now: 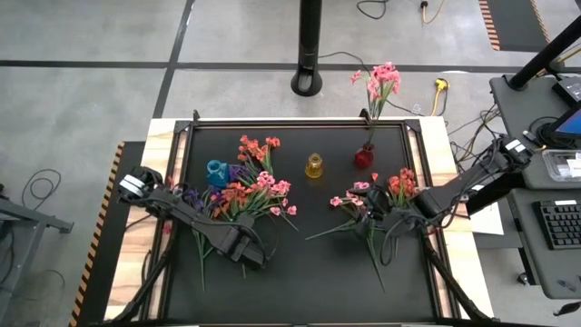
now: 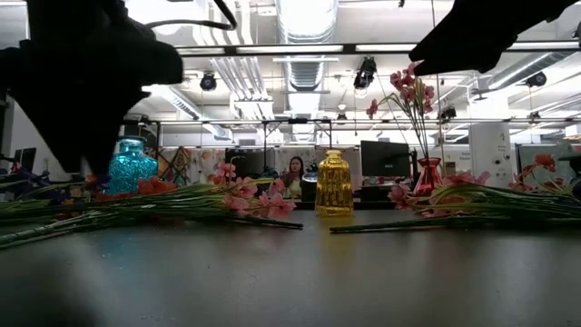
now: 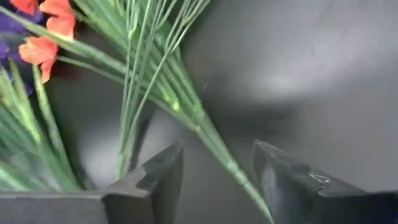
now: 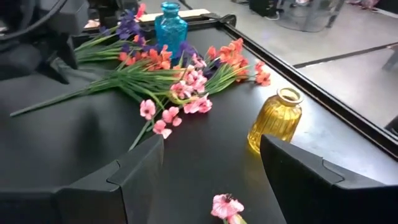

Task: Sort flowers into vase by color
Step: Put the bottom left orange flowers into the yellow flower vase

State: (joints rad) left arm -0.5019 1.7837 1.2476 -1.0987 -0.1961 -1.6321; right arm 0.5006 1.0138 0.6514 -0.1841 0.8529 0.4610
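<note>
Left gripper [image 3: 217, 171] was what I watched first: its two dark fingers [image 3: 158, 174] stood apart over the black tabletop [image 1: 309, 263], straddling a thin green stem [image 3: 214, 146] that ran between them without either pad pressing it, so I read it as released. From above, that gripper [image 1: 243, 247] sat low over the stem ends of the left-hand heap of artificial flowers [image 1: 250, 186], a mixed spread of orange-red, pink and purple blossoms fanning toward the small teal glass vase [image 1: 216, 171].

My right gripper [image 4: 211, 168] was also spread, with nothing between its fingers. In the overhead view it [image 1: 392, 218] hovered by the second, smaller bunch of pink and orange-red sprays [image 1: 377, 195] lying flat on the right half of the table. Through its wrist camera I saw a single pink blossom [image 4: 227, 206] just ahead of the fingers, and the ribbed amber glass vase [image 4: 275, 119] a little farther on.

That amber vase [image 1: 314, 166] stood empty near the table's middle. Beside it the small red glass vase [image 1: 364, 157] held an upright spray of pink flowers [image 1: 381, 82]. A person [image 2: 295, 177] sat in the room beyond the table.
</note>
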